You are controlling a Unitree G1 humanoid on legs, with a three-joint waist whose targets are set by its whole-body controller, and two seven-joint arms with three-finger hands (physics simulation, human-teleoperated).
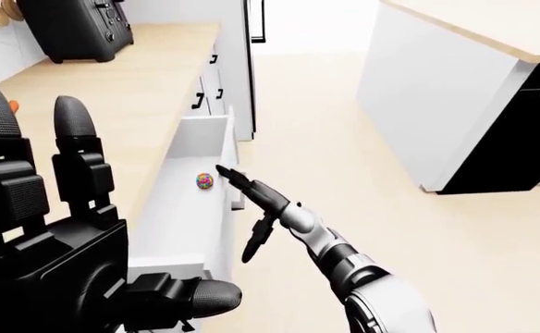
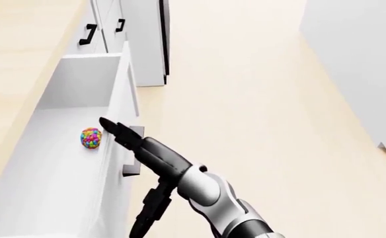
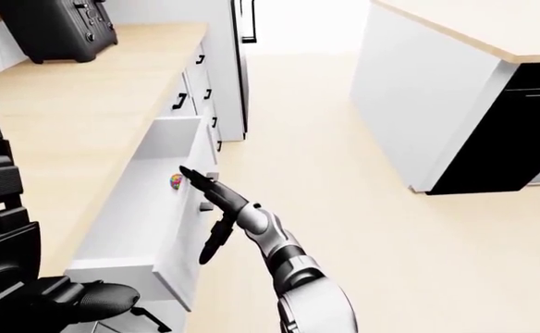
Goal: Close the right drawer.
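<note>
The right drawer stands pulled out of the wooden counter, white inside, with a small multicoloured ball lying on its floor. My right hand reaches in from the bottom of the head view, open. Its straight fingers press against the drawer's front panel beside the grey handle, and the thumb hangs down. My left hand is raised close to the camera at the left of the left-eye view, open and holding nothing.
A black toaster stands on the wooden counter. Closed cabinet fronts with black handles lie beyond the drawer. A white island with a dark appliance stands across the pale floor.
</note>
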